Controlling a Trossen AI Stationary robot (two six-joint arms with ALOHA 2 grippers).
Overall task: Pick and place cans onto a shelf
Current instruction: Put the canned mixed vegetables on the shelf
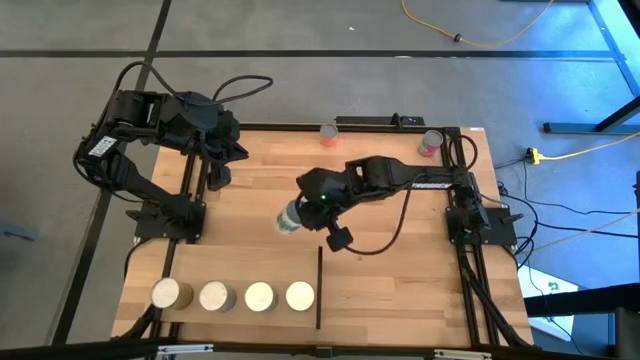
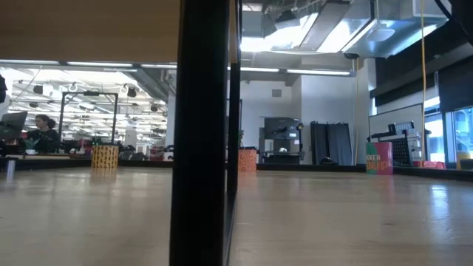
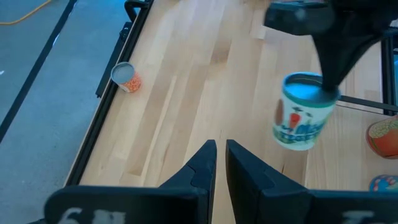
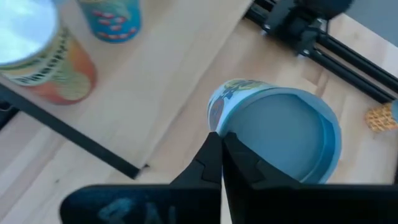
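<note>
1. From my low view, a black post (image 2: pixel 201 133) blocks the middle; neither gripper shows.
2. My right wrist view cuts off the orange-labelled can (image 4: pixel 43 56) at the edge.
3. My left wrist view cuts off two cans (image 3: pixel 384 138) at the edge.
4. The held can's (image 3: pixel 303 112) label print is blurred; I cannot read it.

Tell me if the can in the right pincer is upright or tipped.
Tipped: the can hangs slanted from the right pincer, clear of the table.
</note>
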